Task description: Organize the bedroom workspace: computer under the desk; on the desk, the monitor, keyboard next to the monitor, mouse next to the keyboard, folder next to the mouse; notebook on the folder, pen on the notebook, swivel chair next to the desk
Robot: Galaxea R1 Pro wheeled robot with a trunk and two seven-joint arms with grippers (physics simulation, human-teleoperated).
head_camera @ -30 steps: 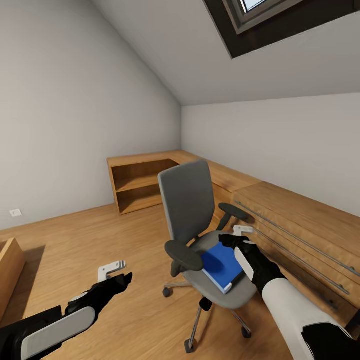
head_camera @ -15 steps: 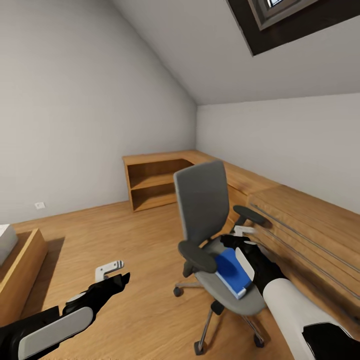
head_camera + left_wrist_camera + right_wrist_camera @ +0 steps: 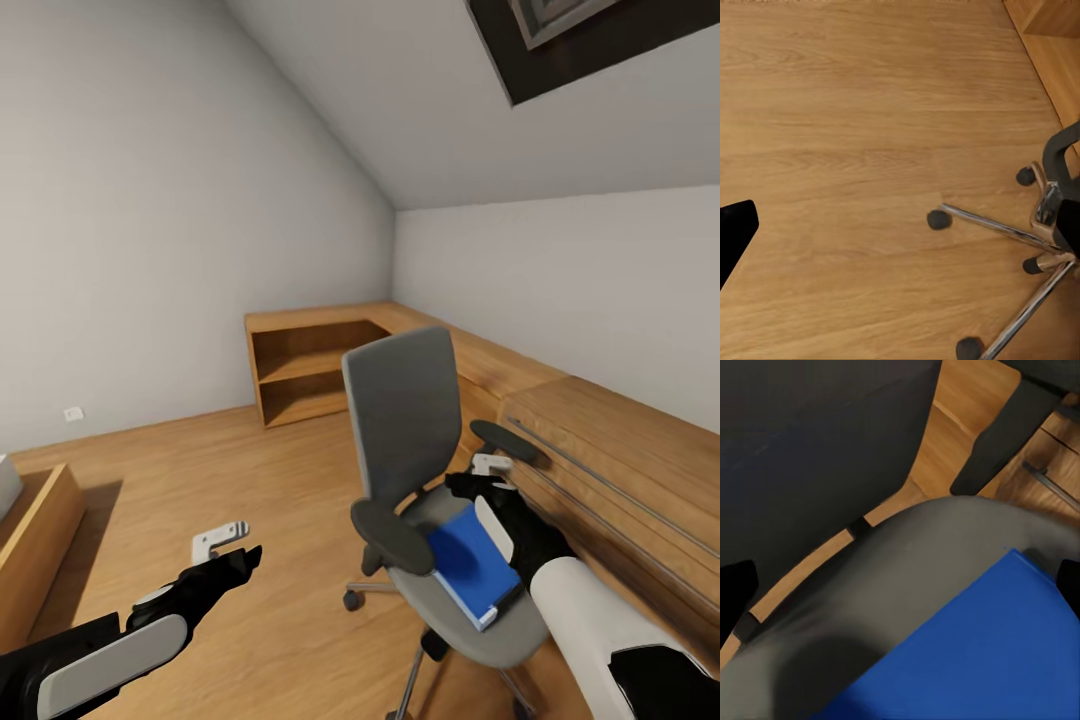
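The right end effector (image 3: 487,478) reaches over the folder (image 3: 470,562) on the chair (image 3: 402,420) (fingers apart); the left end effector (image 3: 222,545) hovers, also spread.

- We count one swivel chair (image 3: 420,470), with two black armrests.
- We count one folder (image 3: 468,562), on the chair's seat.
- We count two grippers: the left gripper (image 3: 222,545) and the right gripper (image 3: 482,474).
- We count one open wooden shelf unit (image 3: 310,370).
- We count one skylight (image 3: 590,40).
- We count four casters under the chair in the left wrist view.
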